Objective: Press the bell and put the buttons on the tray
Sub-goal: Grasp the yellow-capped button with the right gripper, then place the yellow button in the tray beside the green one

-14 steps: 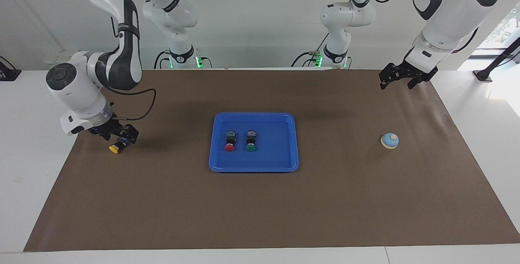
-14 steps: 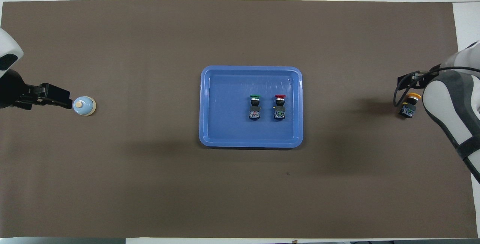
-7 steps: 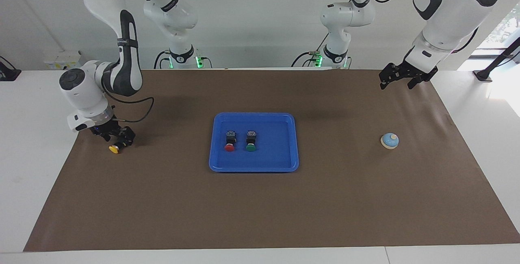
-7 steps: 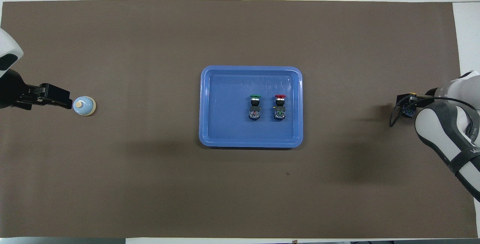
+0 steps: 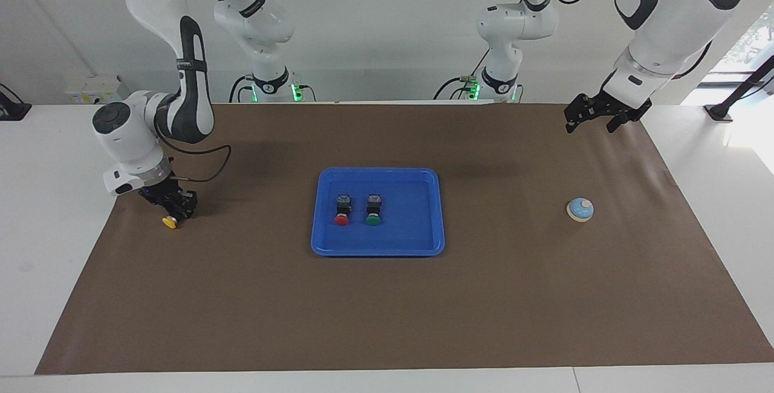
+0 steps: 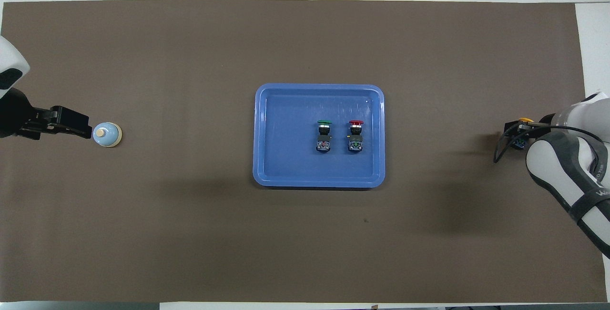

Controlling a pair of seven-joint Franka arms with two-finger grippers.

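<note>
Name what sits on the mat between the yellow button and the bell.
The tray with the red button and green button, plain in both views.

Robotics lab: two white arms bolted behind a white counter, brown paper mat, bare white wall.

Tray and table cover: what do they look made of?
Tray: likely moulded plastic, bright blue, rounded corners and raised rim, faint sheen on its floor. Table cover: matte brown sheet, perhaps paper; creased near the bell; hard to tell for sure.
</note>
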